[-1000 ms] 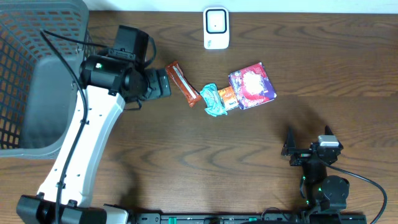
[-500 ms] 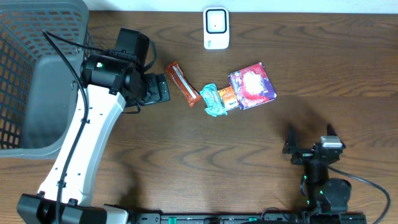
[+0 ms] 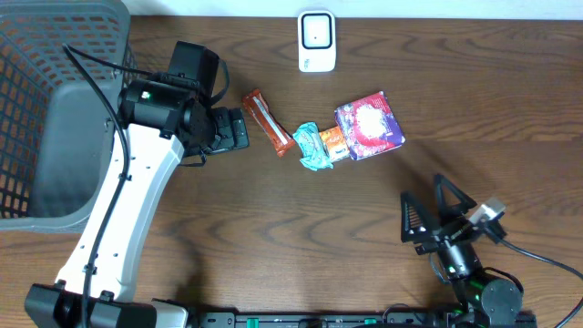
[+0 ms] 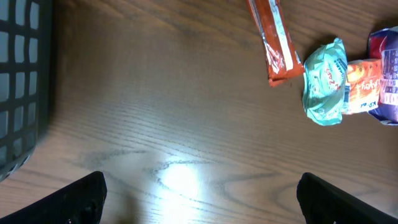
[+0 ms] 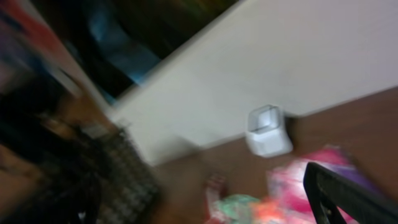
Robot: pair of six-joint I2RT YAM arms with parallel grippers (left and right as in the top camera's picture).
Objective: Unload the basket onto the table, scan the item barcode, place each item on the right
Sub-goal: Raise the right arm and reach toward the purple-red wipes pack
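Just ahead of the left tool point(image 3: 243, 128), whose jaws stand wide and empty above the bench point(image 3: 273, 228), the red snack bar point(image 3: 267, 121) lies flat, with a teal packet point(image 3: 312, 148), an orange packet point(image 3: 333, 143) and a purple pouch point(image 3: 369, 125) beyond it; the left wrist view shows print on the orange packet that the overhead view loses. Only overhead shows the right tool point(image 3: 430, 208) whole, likewise wide and empty, well apart from them, while its blurred wrist view catches the white scanner point(image 5: 267, 132) far ahead.

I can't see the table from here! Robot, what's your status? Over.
Left gripper open, empty, near red bar, not touching. Right gripper open, empty. Bar flat on table, not yet scanned. Scanner unblocked. Over.
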